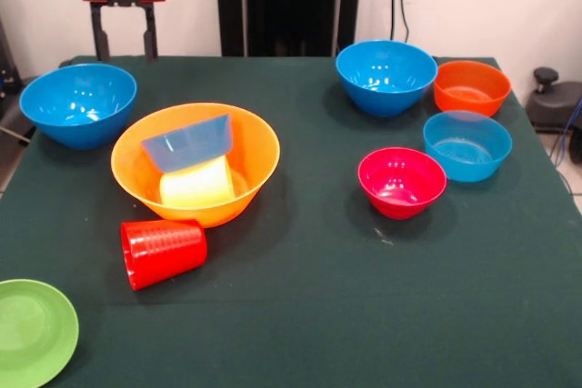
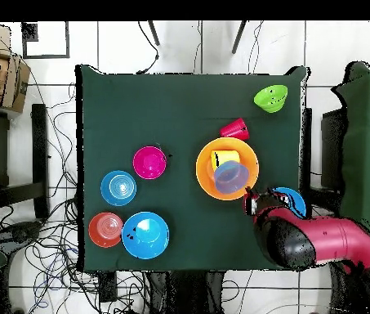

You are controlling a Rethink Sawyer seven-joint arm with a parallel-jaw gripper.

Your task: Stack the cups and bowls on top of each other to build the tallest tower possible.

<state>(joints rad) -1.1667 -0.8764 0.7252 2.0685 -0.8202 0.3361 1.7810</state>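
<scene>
The big yellow-orange bowl [image 1: 257, 147] [image 2: 202, 168] holds a yellow cup [image 1: 195, 185] [image 2: 223, 156] lying on its side. A pale blue bowl [image 1: 186, 143] [image 2: 232, 177] is tipped against that cup. Just in front of the big bowl, a red ribbed cup [image 1: 162, 252] [image 2: 234, 128] lies on its side on the cloth. My gripper [image 1: 124, 41] [image 2: 258, 204] hangs open and empty behind a deep blue bowl [image 1: 77, 104] [image 2: 292, 198]. In the overhead view the arm partly covers this bowl.
A second deep blue bowl [image 1: 386, 76] [image 2: 145, 235], an orange bowl [image 1: 471, 86] [image 2: 106, 229], a pale blue bowl [image 1: 466, 144] [image 2: 118, 187] and a pink-red bowl [image 1: 402, 181] [image 2: 149, 162] are grouped together. A light green bowl [image 1: 32, 329] [image 2: 270, 98] sits near the table corner.
</scene>
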